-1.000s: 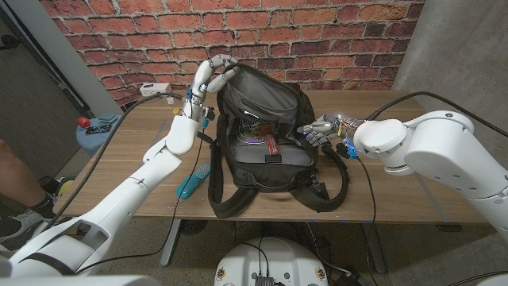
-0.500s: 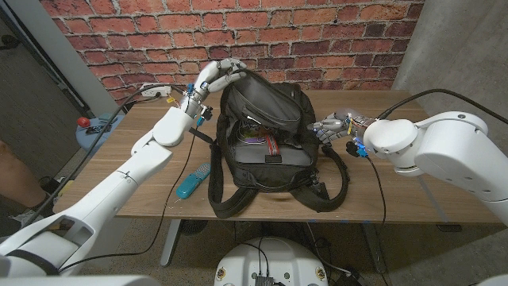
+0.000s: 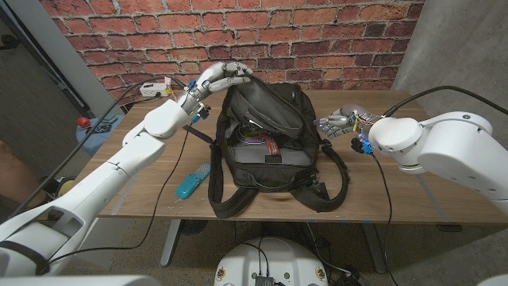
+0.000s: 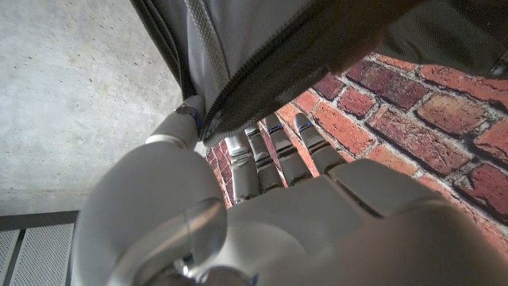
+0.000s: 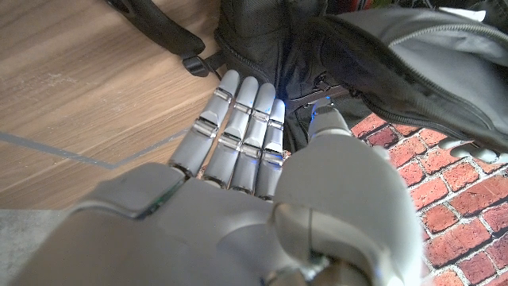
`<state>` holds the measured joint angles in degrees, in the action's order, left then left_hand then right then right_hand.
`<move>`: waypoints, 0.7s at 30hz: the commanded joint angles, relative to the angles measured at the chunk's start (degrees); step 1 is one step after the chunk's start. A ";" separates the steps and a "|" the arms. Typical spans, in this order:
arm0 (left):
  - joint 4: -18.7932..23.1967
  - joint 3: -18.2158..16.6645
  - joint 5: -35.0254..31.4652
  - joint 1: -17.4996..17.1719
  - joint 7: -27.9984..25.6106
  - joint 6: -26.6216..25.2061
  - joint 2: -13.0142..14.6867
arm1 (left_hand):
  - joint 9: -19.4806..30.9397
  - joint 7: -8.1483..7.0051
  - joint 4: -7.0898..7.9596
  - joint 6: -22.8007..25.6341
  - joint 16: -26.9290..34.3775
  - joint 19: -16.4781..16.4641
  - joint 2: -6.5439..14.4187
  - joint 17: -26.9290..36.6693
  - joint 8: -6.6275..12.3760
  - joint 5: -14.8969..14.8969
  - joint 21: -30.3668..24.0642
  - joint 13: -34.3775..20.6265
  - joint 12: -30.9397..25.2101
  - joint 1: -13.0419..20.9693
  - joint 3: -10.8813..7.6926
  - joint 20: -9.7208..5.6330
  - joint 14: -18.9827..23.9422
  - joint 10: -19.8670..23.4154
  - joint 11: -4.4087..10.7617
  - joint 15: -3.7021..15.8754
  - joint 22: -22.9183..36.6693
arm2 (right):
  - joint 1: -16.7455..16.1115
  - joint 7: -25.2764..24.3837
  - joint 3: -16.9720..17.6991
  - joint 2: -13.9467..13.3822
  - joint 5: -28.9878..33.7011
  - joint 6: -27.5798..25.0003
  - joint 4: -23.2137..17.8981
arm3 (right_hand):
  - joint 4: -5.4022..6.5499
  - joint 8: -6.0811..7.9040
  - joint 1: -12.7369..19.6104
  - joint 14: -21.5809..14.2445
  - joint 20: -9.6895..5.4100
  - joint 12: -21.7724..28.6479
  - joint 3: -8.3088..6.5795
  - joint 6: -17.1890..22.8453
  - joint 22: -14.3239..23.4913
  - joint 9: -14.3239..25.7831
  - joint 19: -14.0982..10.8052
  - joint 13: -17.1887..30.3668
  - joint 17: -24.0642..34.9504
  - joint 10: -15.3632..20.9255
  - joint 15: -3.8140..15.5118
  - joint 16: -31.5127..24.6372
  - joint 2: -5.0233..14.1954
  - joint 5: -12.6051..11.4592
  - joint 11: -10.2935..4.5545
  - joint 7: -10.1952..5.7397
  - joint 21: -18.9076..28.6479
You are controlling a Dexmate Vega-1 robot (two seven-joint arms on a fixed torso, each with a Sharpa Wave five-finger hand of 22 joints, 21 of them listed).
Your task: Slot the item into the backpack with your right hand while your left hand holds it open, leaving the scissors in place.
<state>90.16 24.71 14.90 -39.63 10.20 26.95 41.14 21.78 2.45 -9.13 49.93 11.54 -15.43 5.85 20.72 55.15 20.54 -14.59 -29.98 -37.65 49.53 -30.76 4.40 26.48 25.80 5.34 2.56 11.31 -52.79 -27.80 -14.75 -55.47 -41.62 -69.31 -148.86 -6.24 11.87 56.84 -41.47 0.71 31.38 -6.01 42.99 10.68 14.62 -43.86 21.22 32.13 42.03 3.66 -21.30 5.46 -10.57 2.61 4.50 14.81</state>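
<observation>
The wooden bench carries a black backpack at its centre, standing open with its mouth facing up and its straps trailing toward six o'clock. Inside the opening lie several items, among them a red-and-grey object; which one is the task's item I cannot tell.

The left arm reaches in from eight o'clock, and the left hand grips the upper rim of the backpack's flap at about eleven o'clock, its fingers hooked over the zippered edge and holding the flap lifted. The right arm comes in from three o'clock; the right hand hovers just beside the backpack's right side, fingers stretched out side by side and holding nothing.

A teal-handled tool, seemingly the scissors, lies on the bench at eight o'clock of the backpack, just beside its strap. A white power strip sits at the bench's far-left corner.
</observation>
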 commanded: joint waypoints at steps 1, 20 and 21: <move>-0.05 0.77 3.83 1.74 7.95 -0.48 2.28 | 0.05 -0.22 0.28 -0.34 -0.06 0.46 1.12 -0.08 -0.13 -0.19 0.23 0.00 0.14 0.46 0.25 -0.06 -0.28 -0.34 0.00 -0.20 0.29 | 0.64 1.29 -1.26 -1.99 1.51 3.92 1.96 | -0.27 0.27 0.10 0.21 -0.18 -0.14 -0.21 0.61 0.01 0.16 0.19 0.07 -0.05 0.39 0.19 0.19 0.68 0.01 -0.16 0.15 -0.20; 0.37 3.41 6.87 5.82 20.07 -5.33 5.59 | 0.33 -1.10 0.66 -2.04 -0.07 1.79 1.63 -0.35 -0.23 -0.52 0.61 0.17 1.05 -0.33 0.69 0.74 -1.81 -1.25 -0.14 -0.65 0.35 | 3.17 2.93 -4.16 -2.62 4.22 7.58 6.44 | -0.45 0.19 -0.18 0.50 -0.31 -0.46 -0.16 0.44 0.00 -0.01 0.38 -0.10 -0.02 0.12 0.31 0.35 0.73 0.14 -0.48 0.03 -0.37; 0.47 3.47 6.93 5.90 20.40 -5.60 5.74 | 0.38 -1.21 0.68 -2.17 -0.12 1.86 1.65 -0.37 -0.23 -0.54 0.62 0.17 1.16 -0.39 0.71 0.83 -2.02 -1.45 -0.24 -0.77 0.36 | 3.33 3.05 -4.36 -2.60 4.35 7.72 6.75 | -0.46 0.19 -0.16 0.48 -0.28 -0.45 -0.17 0.45 0.00 -0.02 0.38 -0.10 -0.03 0.14 0.29 0.35 0.75 0.14 -0.48 0.03 -0.37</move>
<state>90.04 26.76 20.39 -35.92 23.99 24.30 44.97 21.95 1.34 -8.52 48.18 11.54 -14.08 6.67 20.20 55.14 20.12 -14.19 -29.73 -36.78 48.71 -30.15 5.14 24.84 24.74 5.12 1.93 11.39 -50.83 -25.87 -17.58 -57.75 -38.59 -63.52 -144.61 -6.24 11.87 56.70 -41.16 0.40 30.94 -6.01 43.20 10.68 14.63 -43.55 20.98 32.01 42.03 3.97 -20.97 5.60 -10.57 2.61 4.72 14.59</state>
